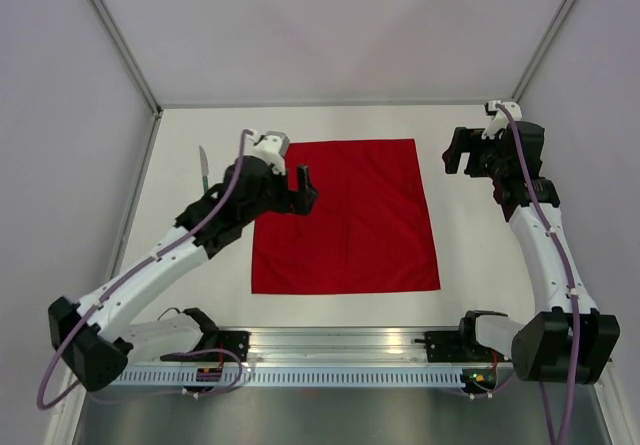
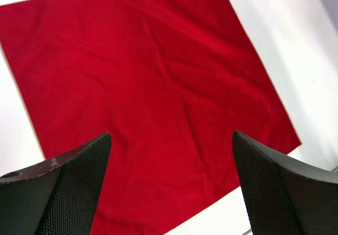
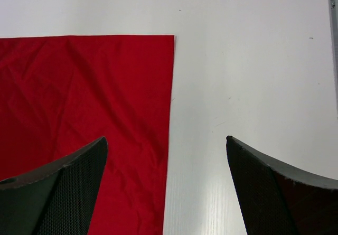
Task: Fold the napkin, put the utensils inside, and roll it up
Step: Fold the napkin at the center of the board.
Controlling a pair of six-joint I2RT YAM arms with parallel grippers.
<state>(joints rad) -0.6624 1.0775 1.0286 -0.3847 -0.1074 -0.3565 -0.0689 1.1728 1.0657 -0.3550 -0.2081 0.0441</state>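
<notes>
Left pincer [image 2: 171, 133]: jaws spread wide, nothing between them, pads bare. It hangs above the napkin [image 2: 153, 82], and its wrist view looks down on red cloth from one jaw to the other. From above, this pincer [image 1: 300, 190] sits over the cloth's left edge, toward the far-left corner. Right pincer [image 3: 166, 138]: jaws likewise spread wide, holding nothing. The napkin's right edge runs up between the two jaws in its wrist view, with the left jaw over red cloth and the right jaw over bare table [image 3: 253, 76]; the far-right corner of the cloth lies ahead of the jaws. From above, the right pincer [image 1: 455, 153] stands just off that far-right corner, beside the cloth rather than over it. Napkin from above [image 1: 345, 215]: one unfolded layer, spread flat and roughly square in the middle of the table, faint creases only, all four edges visible except where the left arm crosses. Utensil [image 1: 203, 168]: one slim piece, pale tip and greenish lower part, lying near the table's left edge, left of the left arm and clear of the cloth; its lower end is hidden by the arm and it is a knife. Both arm bases sit on the rail [image 1: 330, 350] at the near edge, just below the napkin's near edge.
</notes>
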